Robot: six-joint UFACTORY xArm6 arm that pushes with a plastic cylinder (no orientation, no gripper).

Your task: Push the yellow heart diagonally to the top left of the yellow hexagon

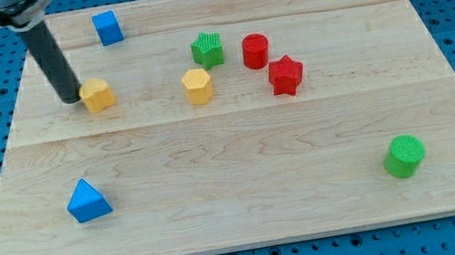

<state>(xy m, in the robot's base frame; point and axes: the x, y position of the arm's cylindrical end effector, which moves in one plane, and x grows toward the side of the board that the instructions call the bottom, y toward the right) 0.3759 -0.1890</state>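
Note:
The yellow heart [98, 95] lies on the wooden board at the upper left. The yellow hexagon [197, 86] lies to its right, near the board's upper middle. My tip [71, 99] is at the heart's left edge, touching or almost touching it. The rod rises from there toward the view's top left.
A blue cube [107, 27] is near the top edge, above the heart. A green star [208, 49], a red cylinder [256, 51] and a red star [286, 75] cluster right of the hexagon. A blue triangle [88, 201] is at lower left, a green cylinder [404, 156] at lower right.

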